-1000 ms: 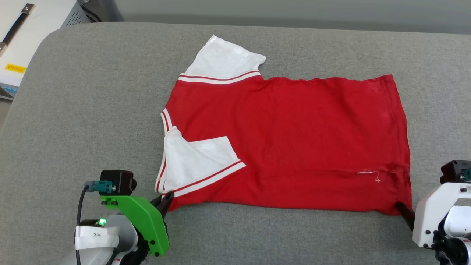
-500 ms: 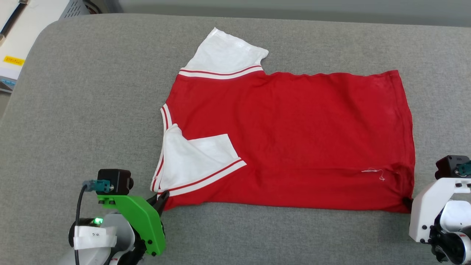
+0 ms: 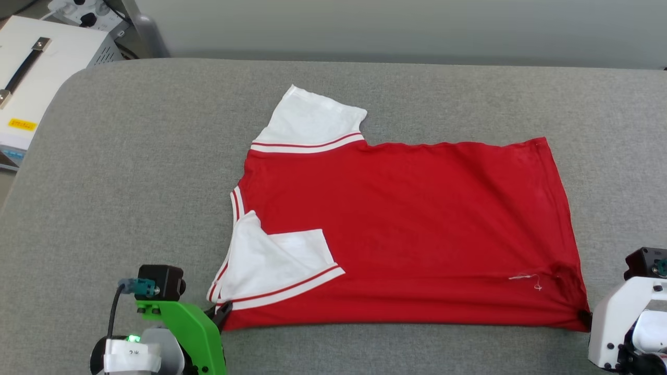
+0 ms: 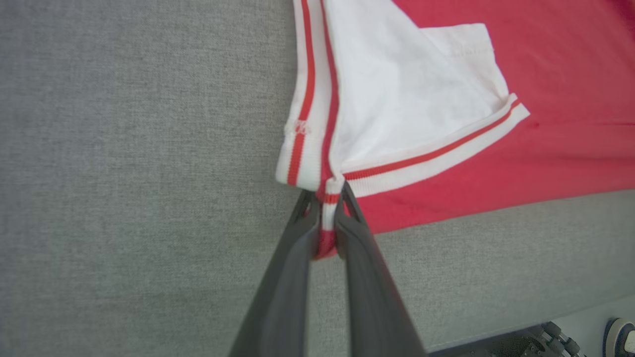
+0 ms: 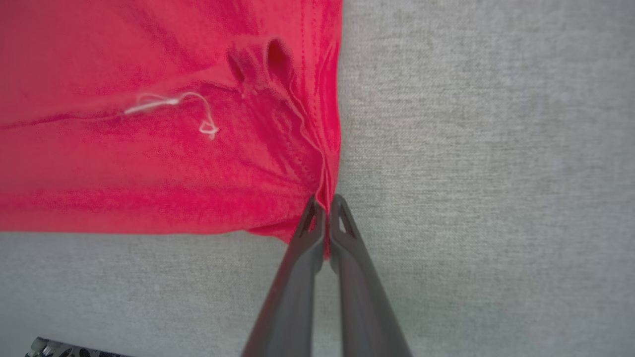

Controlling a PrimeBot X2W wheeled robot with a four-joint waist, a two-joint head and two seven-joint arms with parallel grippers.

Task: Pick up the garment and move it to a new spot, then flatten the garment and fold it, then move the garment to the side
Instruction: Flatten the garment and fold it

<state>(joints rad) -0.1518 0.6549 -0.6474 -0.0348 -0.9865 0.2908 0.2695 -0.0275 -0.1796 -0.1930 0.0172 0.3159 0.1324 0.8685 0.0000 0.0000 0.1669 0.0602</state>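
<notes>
Shirt [image 3: 417, 234], red with white sleeves, lies spread flat on the grey cushioned table [image 3: 130, 182], neck toward the robot's left and hem toward its right. The near sleeve [image 3: 271, 260] is folded in over the red body; the far sleeve [image 3: 312, 120] sticks out. The left gripper [image 4: 326, 198] is clamped on the striped trim at the near shoulder corner, the right gripper [image 5: 325, 203] on the near hem corner.
</notes>
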